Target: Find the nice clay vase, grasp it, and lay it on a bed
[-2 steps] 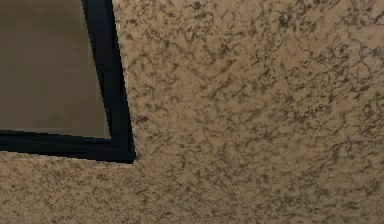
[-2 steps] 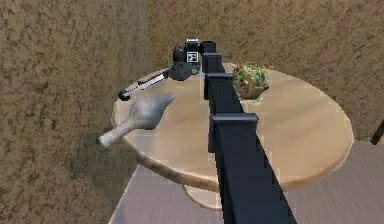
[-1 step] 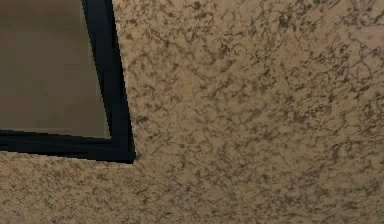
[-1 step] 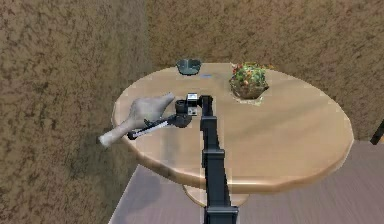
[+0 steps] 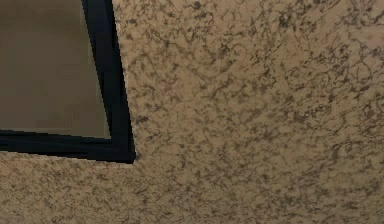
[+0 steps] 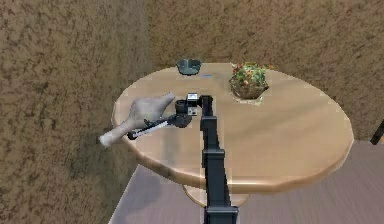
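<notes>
Speckled brown wall point(image 5: 250, 110) is right in front of the robot, with a dark-framed panel point(image 5: 112, 90) at the forward view's left. I'd guess any drive straight ahead ends in a bump.

The round wooden surface point(image 6: 300, 140) is where it all happens. The arm point(image 6: 211, 160) reaches across it toward the edge at the arm side view's left. A pale clay-coloured shape point(image 6: 150, 106), my best guess for the vase, shows right at that edge, with a narrow end poking out past the rim. That's the worry: a nudge from the arm or a sloppy lift could send it off onto the floor.

Potted plant point(image 6: 248, 80) and small dark bowl point(image 6: 187, 67) stand farther out, apart from the arm but near enough that a careless swing could clip them.

The gripper point(image 6: 140, 128) lies across that pale shape in the picture. Can't tell how its fingers are set, or whether it holds anything, since the surface is right behind it.
</notes>
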{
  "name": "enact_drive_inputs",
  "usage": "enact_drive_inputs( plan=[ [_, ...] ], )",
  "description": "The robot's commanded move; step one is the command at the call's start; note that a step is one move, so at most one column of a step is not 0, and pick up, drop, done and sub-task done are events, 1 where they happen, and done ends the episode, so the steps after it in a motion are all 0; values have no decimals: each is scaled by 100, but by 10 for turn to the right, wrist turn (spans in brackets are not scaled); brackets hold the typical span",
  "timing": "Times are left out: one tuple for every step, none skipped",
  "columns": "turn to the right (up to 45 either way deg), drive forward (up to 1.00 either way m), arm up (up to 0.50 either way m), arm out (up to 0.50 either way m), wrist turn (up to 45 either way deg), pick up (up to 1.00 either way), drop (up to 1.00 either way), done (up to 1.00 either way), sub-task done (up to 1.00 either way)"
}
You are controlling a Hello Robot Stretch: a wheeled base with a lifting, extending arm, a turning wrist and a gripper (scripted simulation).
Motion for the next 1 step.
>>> enact_drive_inputs(
  plan=[
    [0,0,10,0,0,0,0,0,0]
  ],
)
